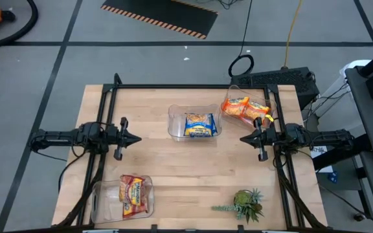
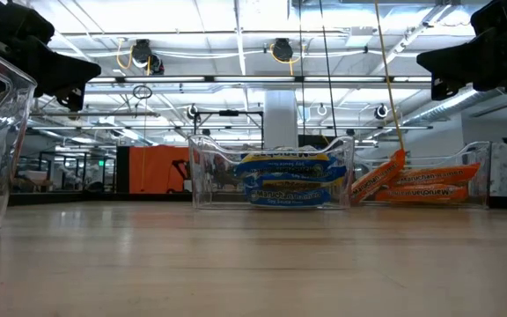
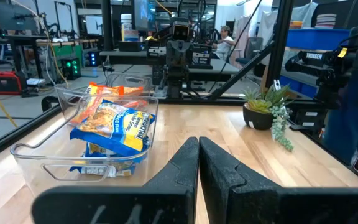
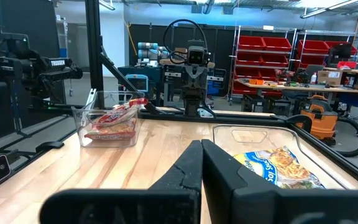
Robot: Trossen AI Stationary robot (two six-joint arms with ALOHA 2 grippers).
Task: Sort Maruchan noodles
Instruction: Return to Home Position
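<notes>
The blue-and-yellow Maruchan packets (image 1: 200,125) lie stacked in a clear bin (image 1: 175,122) at the table's middle, also seen in the low view (image 2: 286,178) and left wrist view (image 3: 114,124). The orange packets (image 1: 246,109) fill a clear bin at the far right; one leans on its wall (image 2: 375,180). The red-brown packets (image 1: 133,195) lie in a clear bin (image 1: 102,200) at the near left (image 4: 114,124). My left gripper (image 1: 138,138) hovers shut at mid-left, holding nothing. My right gripper (image 1: 243,138) hovers shut at mid-right, holding nothing.
A small green spiky plant (image 1: 245,206) in a pot stands at the near right of the table (image 3: 265,107). Bare wooden table lies between the two grippers and across the near middle (image 1: 193,168). A black frame rail (image 1: 173,86) runs along the far edge.
</notes>
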